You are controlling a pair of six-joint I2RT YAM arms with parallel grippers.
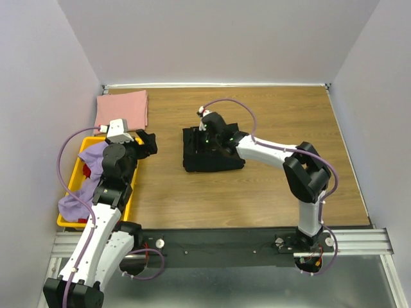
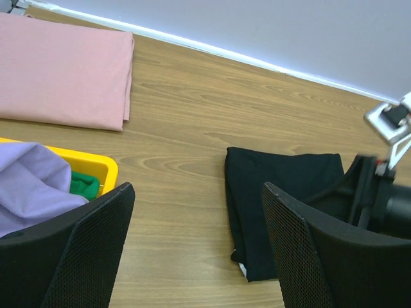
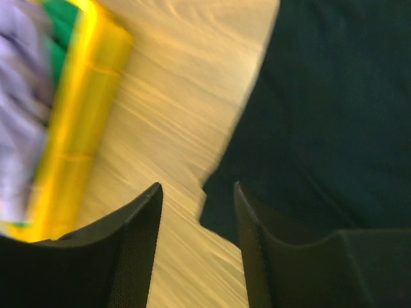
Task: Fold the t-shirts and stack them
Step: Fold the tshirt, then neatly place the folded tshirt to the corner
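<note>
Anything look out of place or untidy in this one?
The lavender shirt lies crumpled and unfolded in the yellow crate, spilling over its rim. The pink shirt and black shirt lie folded flat on the table.

black t-shirt; pink t-shirt; lavender t-shirt; yellow crate; brown wood-grain table

Blurry crate; black t-shirt edge-cropped

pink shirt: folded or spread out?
Folded. The pink shirt lies as a neat flat rectangle with layered edges on the table, beyond the yellow crate.
</note>
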